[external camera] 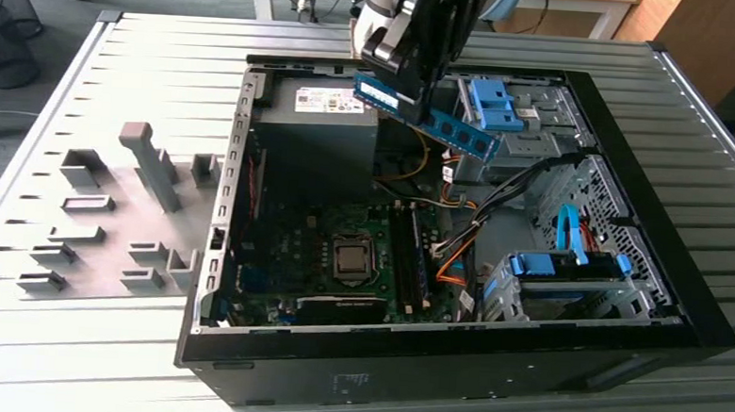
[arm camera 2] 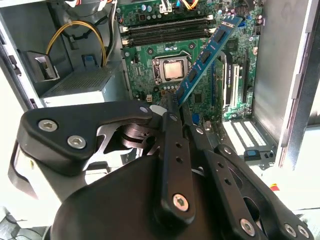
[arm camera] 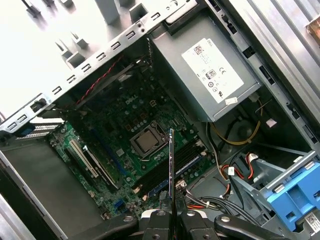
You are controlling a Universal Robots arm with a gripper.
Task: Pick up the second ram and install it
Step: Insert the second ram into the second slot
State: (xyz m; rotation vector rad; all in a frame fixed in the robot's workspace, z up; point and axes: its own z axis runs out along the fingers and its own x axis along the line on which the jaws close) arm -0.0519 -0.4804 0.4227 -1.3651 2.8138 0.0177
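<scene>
The second ram (external camera: pixel 442 125) is a blue-green stick with black chips, held tilted in the air above the back of the open computer case (external camera: pixel 664 307). My gripper (external camera: pixel 405 97) is shut on it near its middle. In the second wrist view the ram (arm camera 2: pixel 206 52) slants out from the gripper (arm camera 2: pixel 176 107) over the green motherboard (arm camera 2: pixel 150 80). The first wrist view shows the ram (arm camera: pixel 171 165) edge-on, rising from the gripper (arm camera: pixel 171 216). The long black memory slots (external camera: pixel 409 255) (arm camera 2: pixel 165 32) (arm camera: pixel 189 154) lie beside the processor socket (external camera: pixel 353 259) (arm camera 2: pixel 172 69) (arm camera: pixel 146 141), well below the stick.
A grey power supply (external camera: pixel 315 118) (arm camera: pixel 215 75) fills the case's back corner. Blue drive brackets (external camera: pixel 499 104) (external camera: pixel 566 268) and orange and black cables (external camera: pixel 460 239) crowd the case on the exterior view's right. Grey fixture blocks (external camera: pixel 155 171) stand on the slatted table (external camera: pixel 108 343) on the left.
</scene>
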